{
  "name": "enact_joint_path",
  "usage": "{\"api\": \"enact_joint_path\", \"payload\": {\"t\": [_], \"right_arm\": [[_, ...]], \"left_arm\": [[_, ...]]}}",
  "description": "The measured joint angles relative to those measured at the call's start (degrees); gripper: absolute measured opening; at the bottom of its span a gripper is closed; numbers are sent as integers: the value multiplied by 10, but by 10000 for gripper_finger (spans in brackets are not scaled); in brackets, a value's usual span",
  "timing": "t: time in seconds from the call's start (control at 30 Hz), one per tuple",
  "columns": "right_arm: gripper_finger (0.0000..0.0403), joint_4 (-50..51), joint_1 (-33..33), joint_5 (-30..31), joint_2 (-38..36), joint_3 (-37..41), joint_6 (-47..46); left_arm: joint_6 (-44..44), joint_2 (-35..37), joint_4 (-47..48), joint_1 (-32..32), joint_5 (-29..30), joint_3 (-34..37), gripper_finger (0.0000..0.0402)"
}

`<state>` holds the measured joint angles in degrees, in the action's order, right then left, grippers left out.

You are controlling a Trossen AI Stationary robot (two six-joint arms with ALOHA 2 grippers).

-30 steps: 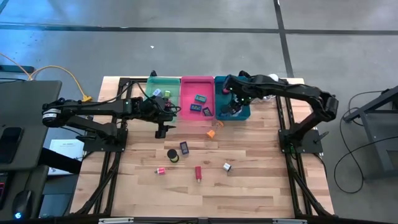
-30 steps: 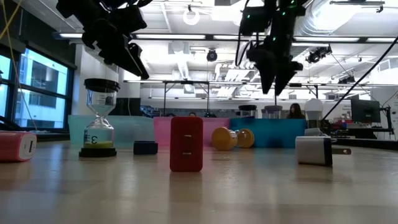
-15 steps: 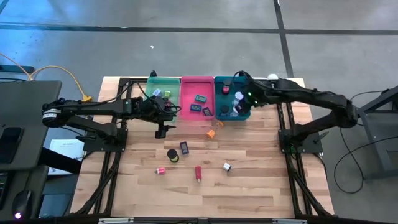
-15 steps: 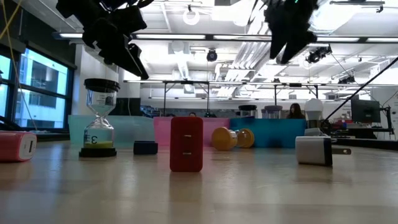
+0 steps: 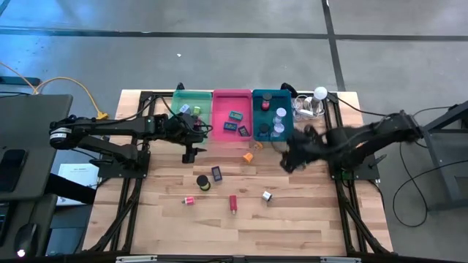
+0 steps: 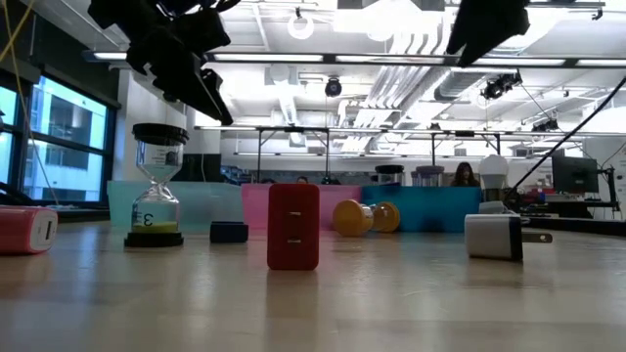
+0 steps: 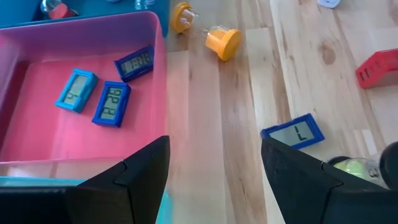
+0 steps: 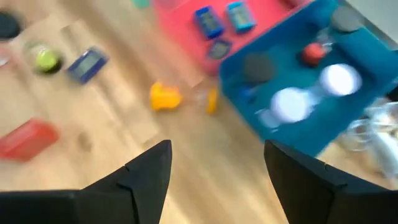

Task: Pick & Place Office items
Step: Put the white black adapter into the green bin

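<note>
Office items lie scattered near the pink tray (image 5: 232,120); right gripper (image 5: 287,162), blurred, hangs open and empty beside it; left gripper (image 5: 189,154) open, partly cut off

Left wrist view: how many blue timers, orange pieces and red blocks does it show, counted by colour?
blue timers: 4
orange pieces: 2
red block: 1
Total: 7
</note>
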<state>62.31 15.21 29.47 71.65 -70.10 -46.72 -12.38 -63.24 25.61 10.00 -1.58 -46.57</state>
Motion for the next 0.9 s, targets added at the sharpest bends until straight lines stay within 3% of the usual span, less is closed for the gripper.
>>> {"api": "enact_joint_path", "payload": {"t": [0.17,0.33,0.63,0.9], "right_arm": [[246,-62,74,49,5,64,-39],[246,-165,107,97,14,129,-42],[246,-301,125,25,56,214,-20],[246,-318,138,2,103,231,-74]], "left_arm": [[11,6,16,-6,-2,0,246],[44,20,49,-26,-2,0,246],[126,24,74,-96,4,0,246],[157,28,77,-151,88,0,246]]}}
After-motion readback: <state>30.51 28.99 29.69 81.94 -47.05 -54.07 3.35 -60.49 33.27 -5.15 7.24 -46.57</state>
